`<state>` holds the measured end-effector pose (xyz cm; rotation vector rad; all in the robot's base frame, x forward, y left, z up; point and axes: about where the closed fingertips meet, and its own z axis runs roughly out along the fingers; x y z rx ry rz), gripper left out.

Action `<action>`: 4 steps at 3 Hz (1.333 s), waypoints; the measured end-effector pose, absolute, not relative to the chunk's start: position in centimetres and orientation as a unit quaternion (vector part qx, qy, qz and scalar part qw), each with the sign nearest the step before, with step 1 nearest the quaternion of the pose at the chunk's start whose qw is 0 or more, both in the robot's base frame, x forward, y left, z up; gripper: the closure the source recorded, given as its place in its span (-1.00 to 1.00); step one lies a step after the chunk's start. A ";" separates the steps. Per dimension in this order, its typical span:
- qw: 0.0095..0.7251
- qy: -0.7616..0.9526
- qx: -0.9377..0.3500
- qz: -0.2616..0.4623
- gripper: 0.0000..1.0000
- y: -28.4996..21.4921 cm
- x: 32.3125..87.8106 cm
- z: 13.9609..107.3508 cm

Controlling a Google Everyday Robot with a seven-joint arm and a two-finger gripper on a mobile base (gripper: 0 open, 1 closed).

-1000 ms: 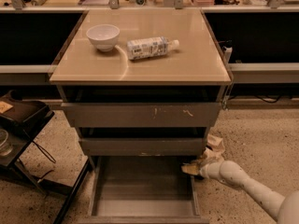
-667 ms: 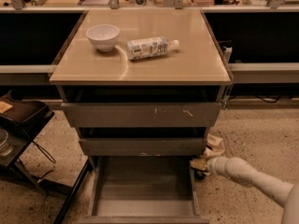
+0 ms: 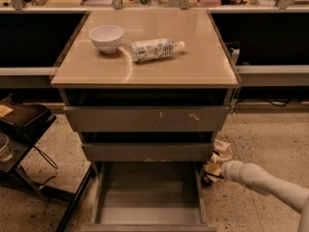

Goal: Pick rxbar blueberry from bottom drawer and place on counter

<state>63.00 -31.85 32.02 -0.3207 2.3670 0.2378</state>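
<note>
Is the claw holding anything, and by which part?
Cannot tell. The claw sits just right of the open bottom drawer, a dark object at its tip.

The bottom drawer (image 3: 149,197) runs into the lower edge of the view, so its front is cut off there. Just right of the drawer's right side sits the gripper (image 3: 211,170), a pale, blurred shape that merges with the light clutter on the floor behind it. Its arm (image 3: 263,183), farther right of the drawer, is cropped by the right edge. Above the drawer, the gaps behind the two upper drawer fronts are too dark to see into. Well left of the drawer, a black cart (image 3: 21,122) is cut by the left edge.
</note>
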 end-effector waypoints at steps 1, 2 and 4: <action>0.351 0.924 -0.123 0.086 1.00 -32.8 59.2 31.8; 0.385 0.917 -0.104 0.012 1.00 -39.8 53.4 37.6; 0.450 0.880 -0.154 -0.010 1.00 -32.3 51.5 53.1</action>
